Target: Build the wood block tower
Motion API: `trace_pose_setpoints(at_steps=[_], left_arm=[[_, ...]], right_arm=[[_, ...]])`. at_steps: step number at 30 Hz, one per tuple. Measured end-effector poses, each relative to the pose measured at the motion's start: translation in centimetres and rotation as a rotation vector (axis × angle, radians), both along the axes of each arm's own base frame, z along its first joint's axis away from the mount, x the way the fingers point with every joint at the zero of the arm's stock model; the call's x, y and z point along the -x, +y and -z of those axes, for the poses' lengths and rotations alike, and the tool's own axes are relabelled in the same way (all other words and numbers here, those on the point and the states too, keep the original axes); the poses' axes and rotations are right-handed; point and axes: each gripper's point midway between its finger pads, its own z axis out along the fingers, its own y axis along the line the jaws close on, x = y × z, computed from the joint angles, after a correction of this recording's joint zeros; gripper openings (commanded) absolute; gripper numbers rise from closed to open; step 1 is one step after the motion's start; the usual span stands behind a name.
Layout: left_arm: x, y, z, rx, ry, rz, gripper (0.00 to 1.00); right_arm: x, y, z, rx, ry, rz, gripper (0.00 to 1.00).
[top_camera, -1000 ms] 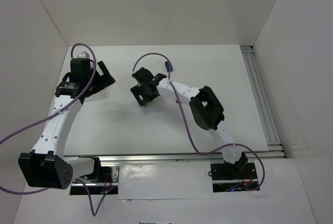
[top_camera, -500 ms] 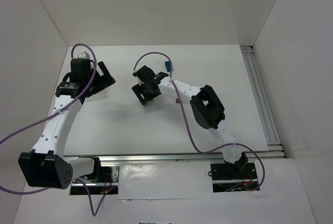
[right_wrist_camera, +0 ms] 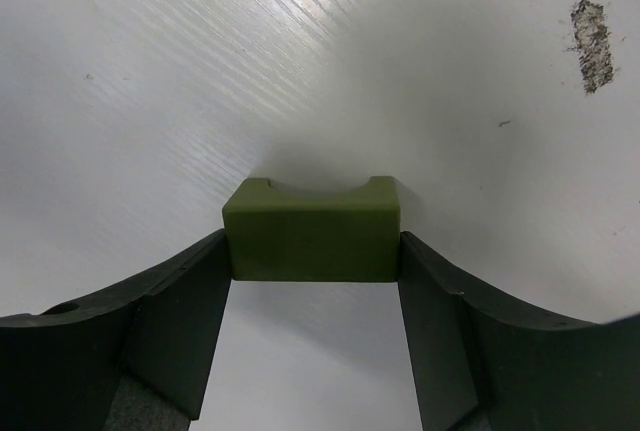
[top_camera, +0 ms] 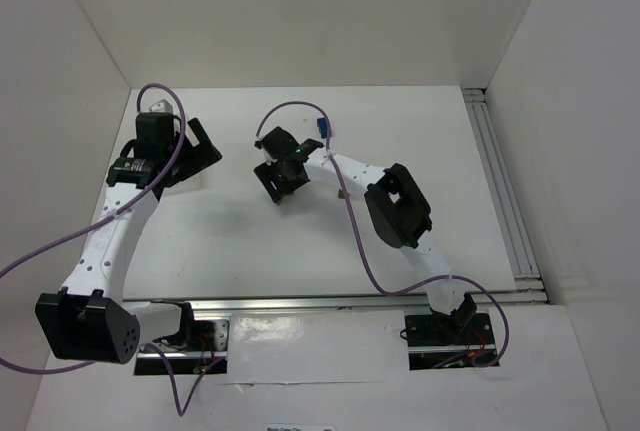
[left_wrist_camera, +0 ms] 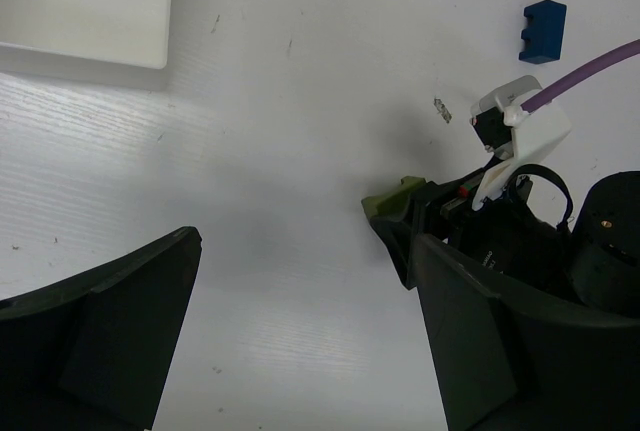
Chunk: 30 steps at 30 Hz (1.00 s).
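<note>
Looking down from above, I see the white desk (top_camera: 240,241) boxed in by plain white walls (top_camera: 300,11), with a metal rail (top_camera: 500,191) along its right edge. The left end effector (top_camera: 197,146) hangs toward the far left of the desk. The right end effector (top_camera: 280,173) points down over the middle.

From the left wrist, the white tray (left_wrist_camera: 85,11) shows only one smooth, flat corner at upper left, lying on the desk. The left fingers stand wide apart. A notched blue block (left_wrist_camera: 542,31) lies alone at upper right. An olive green block (left_wrist_camera: 392,201) pokes out of the right arm's tip.

From the right wrist, that olive block is matte with a curved scoop in its far edge. It is clamped with both dark pads touching its sides, over streaky, grained white paint and a grey scuff (right_wrist_camera: 592,26). Whether it rests on the desk I cannot tell.
</note>
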Motion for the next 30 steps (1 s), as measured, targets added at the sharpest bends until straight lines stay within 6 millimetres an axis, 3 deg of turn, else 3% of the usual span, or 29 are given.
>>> trace_pose_setpoints(at_steps=[5, 14, 30], left_arm=[[0.0, 0.0, 0.0, 0.000, 0.000, 0.000, 1.00], [0.0, 0.0, 0.0, 0.000, 0.000, 0.000, 1.00], [0.0, 0.0, 0.1, 0.000, 0.003, 0.000, 1.00]], right_arm=[[0.0, 0.0, 0.0, 0.001, -0.001, 0.001, 0.77], [-0.8, 0.7, -0.6, -0.016, -0.022, 0.002, 0.76], [-1.0, 0.8, 0.7, 0.001, -0.012, 0.001, 0.77]])
